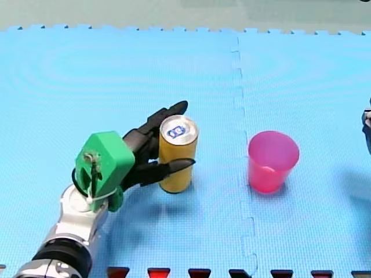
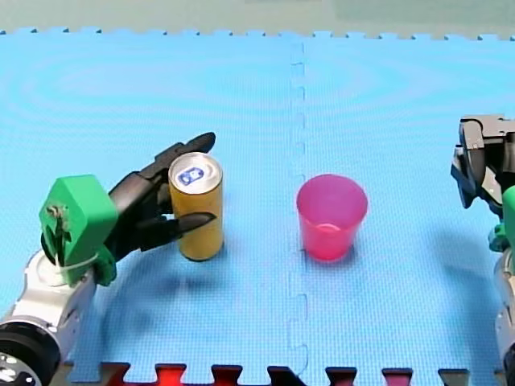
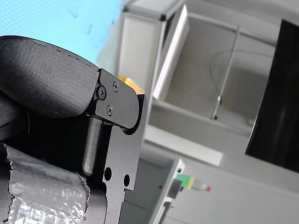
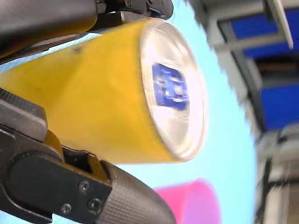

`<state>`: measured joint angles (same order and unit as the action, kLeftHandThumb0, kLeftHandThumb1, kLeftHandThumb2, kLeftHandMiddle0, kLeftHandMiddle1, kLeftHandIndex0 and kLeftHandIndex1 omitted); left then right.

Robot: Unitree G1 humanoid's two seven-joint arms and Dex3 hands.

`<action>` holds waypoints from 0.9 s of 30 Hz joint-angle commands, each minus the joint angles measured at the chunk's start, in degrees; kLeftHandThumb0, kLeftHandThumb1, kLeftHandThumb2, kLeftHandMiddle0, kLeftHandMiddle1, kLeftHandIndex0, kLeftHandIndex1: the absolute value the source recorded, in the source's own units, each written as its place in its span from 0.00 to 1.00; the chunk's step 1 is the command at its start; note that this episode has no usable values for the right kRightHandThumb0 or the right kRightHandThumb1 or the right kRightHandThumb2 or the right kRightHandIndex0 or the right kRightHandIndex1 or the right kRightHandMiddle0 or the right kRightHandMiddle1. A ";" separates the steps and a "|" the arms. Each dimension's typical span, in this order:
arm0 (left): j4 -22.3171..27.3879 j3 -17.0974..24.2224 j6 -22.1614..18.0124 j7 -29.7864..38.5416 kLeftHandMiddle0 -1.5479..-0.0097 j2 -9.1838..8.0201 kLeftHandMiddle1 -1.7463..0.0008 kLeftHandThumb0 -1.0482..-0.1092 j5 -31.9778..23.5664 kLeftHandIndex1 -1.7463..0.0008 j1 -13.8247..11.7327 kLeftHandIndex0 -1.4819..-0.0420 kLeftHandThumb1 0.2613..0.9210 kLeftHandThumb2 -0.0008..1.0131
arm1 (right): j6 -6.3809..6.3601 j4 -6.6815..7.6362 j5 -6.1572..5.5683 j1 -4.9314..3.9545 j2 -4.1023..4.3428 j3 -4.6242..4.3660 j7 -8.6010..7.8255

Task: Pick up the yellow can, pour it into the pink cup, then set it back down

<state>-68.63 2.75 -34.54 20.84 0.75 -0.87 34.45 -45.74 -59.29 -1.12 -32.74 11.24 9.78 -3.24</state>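
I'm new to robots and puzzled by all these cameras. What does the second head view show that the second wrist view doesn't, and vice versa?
The head view adds the right hand, holding nothing at the right edge of the blue foam mat. The wrist view adds blue panels in the room beyond the mat. Both share the left hand, its fingers closed on the yellow can, with the pink cup nearby.
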 commanded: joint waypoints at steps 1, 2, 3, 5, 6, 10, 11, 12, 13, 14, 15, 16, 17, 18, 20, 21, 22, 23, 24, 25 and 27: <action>-0.14 1.71 -2.15 -8.93 0.77 2.38 0.96 0.41 0.02 0.97 -0.62 0.76 0.77 0.00 | -0.23 0.39 -0.47 0.20 0.29 0.24 -0.16; -0.25 1.88 -2.72 -12.91 0.66 2.96 0.96 0.51 0.62 0.97 -0.74 0.66 0.74 0.00 | -0.24 0.42 -0.51 0.22 0.28 0.27 -0.19; -0.47 2.17 -3.07 -16.45 0.56 3.48 0.97 0.59 0.98 0.97 -0.77 0.55 0.71 0.00 | -0.27 0.44 -0.53 0.24 0.28 0.29 -0.21; -0.77 2.37 -4.01 -20.48 0.41 3.97 0.97 0.66 1.57 0.97 -0.82 0.42 0.69 0.00 | -0.31 0.49 -0.53 0.24 0.29 0.30 -0.20; -0.82 2.28 -4.86 -22.06 0.36 4.06 0.97 0.69 2.03 0.97 -0.93 0.38 0.69 0.00 | -0.33 0.52 -0.54 0.23 0.30 0.30 -0.19; -0.94 1.52 -7.29 -25.61 0.25 3.91 0.97 0.82 3.69 0.98 -1.35 0.30 0.75 0.01 | -0.33 0.59 -0.54 0.16 0.35 0.29 -0.28; -1.00 1.36 -7.49 -26.05 0.24 3.85 0.98 0.82 3.99 0.98 -1.37 0.30 0.75 0.01 | -0.32 0.58 -0.53 0.13 0.38 0.28 -0.30; -1.07 1.17 -7.61 -26.51 0.24 3.76 0.98 0.83 4.32 0.98 -1.36 0.30 0.75 0.01 | -0.32 0.57 -0.52 0.10 0.39 0.28 -0.31; -1.13 1.05 -7.70 -26.88 0.24 3.67 0.98 0.83 4.57 0.99 -1.35 0.30 0.76 0.01 | -0.32 0.57 -0.52 0.07 0.39 0.28 -0.32; -1.20 0.96 -7.78 -27.21 0.24 3.60 0.98 0.83 4.75 0.99 -1.32 0.30 0.76 0.01 | -0.31 0.57 -0.53 0.03 0.37 0.28 -0.34; -1.28 0.93 -7.81 -27.40 0.24 3.55 0.99 0.83 4.85 0.99 -1.27 0.30 0.76 0.01 | -0.36 0.57 -0.57 0.00 0.34 0.30 -0.40; -1.40 0.97 -7.85 -27.52 0.24 3.52 0.99 0.83 4.88 0.99 -1.21 0.30 0.76 0.00 | -0.42 0.59 -0.63 -0.02 0.29 0.32 -0.47; -1.51 1.05 -7.90 -27.51 0.24 3.47 0.99 0.82 4.80 0.99 -1.16 0.30 0.76 0.00 | -0.46 0.60 -0.66 -0.04 0.24 0.33 -0.50; -1.61 1.11 -7.96 -27.51 0.24 3.43 0.99 0.82 4.75 0.99 -1.10 0.30 0.75 0.00 | -0.48 0.61 -0.70 -0.07 0.20 0.33 -0.53; -1.68 1.23 -8.09 -27.40 0.24 3.31 0.99 0.82 4.65 1.00 -1.08 0.30 0.75 0.00 | -0.49 0.72 -0.73 -0.08 0.13 0.29 -0.52; -1.72 1.29 -8.12 -27.34 0.24 3.23 0.99 0.82 4.63 1.00 -1.08 0.30 0.75 0.00 | -0.49 0.74 -0.71 -0.11 0.08 0.26 -0.47; -1.73 1.33 -8.16 -27.33 0.24 3.16 0.99 0.82 4.65 1.00 -1.09 0.30 0.75 0.00 | -0.50 0.75 -0.66 -0.14 0.02 0.22 -0.41; -1.73 1.24 -8.25 -27.58 0.23 3.04 0.99 0.82 4.87 0.99 -1.11 0.29 0.75 0.00 | -0.50 0.73 -0.59 -0.20 -0.04 0.16 -0.32; -1.69 1.11 -8.37 -27.92 0.23 2.95 0.99 0.82 5.15 0.99 -1.14 0.28 0.75 0.00 | -0.50 0.73 -0.53 -0.22 -0.08 0.12 -0.26; -1.60 0.98 -8.53 -28.32 0.23 2.84 0.99 0.82 5.47 0.99 -1.19 0.27 0.75 0.00 | -0.51 0.74 -0.45 -0.22 -0.13 0.05 -0.17; -1.41 0.87 -8.80 -28.79 0.22 2.68 0.99 0.81 5.85 0.98 -1.28 0.24 0.75 0.00 | -0.55 0.81 -0.21 -0.16 -0.23 -0.12 0.09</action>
<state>-70.30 3.68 -42.60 -7.61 3.72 4.73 33.00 -45.96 -58.64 -1.45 -32.75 10.99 9.72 -3.46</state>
